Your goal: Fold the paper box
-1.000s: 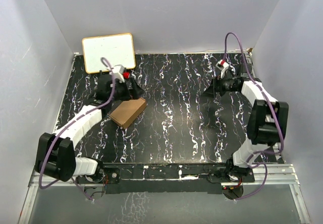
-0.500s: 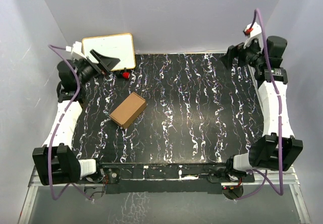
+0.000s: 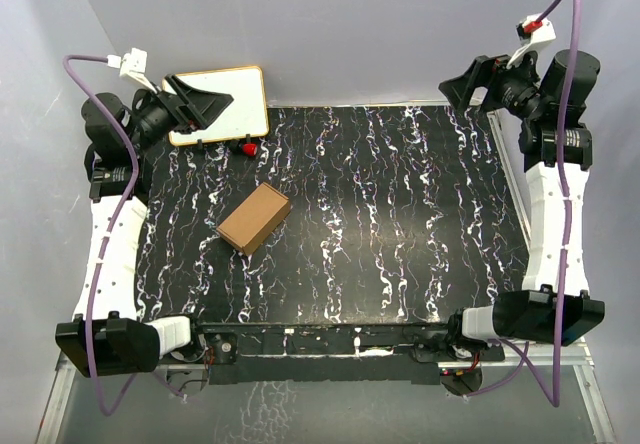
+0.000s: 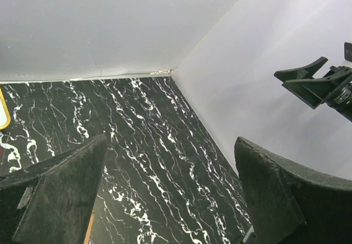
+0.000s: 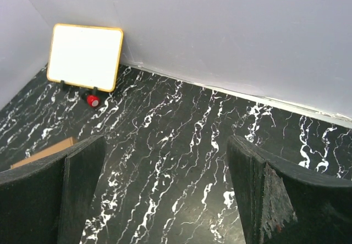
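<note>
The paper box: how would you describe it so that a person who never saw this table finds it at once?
Start at the black table with white veins. On its left half, nearer than the white board leaning at the far wall, lies the paper box. It is the only plain brown closed carton, far bigger than the small red thing by the board.

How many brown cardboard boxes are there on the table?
1. The paper box lies closed on the left half of the black table, in front of the white board. A hidden second one seems unlikely.
</note>
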`<state>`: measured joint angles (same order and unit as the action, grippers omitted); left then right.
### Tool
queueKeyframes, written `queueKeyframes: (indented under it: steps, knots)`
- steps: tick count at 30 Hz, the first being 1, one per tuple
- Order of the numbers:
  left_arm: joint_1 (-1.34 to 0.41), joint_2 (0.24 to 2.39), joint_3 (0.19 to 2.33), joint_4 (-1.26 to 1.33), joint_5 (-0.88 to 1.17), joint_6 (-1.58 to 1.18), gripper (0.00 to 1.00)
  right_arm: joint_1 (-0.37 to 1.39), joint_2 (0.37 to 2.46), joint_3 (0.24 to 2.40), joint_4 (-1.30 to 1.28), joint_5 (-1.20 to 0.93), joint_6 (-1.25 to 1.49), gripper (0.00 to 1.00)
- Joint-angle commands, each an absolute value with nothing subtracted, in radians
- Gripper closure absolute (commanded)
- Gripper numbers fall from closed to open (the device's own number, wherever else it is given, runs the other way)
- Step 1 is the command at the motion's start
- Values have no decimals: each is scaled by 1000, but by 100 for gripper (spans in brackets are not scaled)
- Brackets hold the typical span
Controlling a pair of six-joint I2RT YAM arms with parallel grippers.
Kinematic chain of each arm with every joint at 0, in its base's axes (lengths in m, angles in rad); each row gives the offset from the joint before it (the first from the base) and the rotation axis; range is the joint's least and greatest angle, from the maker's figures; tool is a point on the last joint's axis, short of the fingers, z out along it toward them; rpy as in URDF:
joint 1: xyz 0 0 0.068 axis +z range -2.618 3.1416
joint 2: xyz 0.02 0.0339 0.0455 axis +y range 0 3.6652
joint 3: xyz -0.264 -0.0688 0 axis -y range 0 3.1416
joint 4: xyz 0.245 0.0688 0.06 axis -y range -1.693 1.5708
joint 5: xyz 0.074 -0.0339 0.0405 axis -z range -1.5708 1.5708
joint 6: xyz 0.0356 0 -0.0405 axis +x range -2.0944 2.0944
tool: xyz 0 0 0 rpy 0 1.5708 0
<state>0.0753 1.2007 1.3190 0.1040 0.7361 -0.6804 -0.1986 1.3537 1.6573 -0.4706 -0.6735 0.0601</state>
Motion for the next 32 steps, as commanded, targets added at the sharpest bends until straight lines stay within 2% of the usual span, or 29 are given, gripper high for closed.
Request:
queueKeyframes:
  steps: [1,32]
  knots:
    - [79,1179,1344,80,767,-673,3,-201,1312,1709,-476,-639,176,0]
    - [78,1128,1265,83,779,-648,3,-208,1275,1644,-436,-706,162,0]
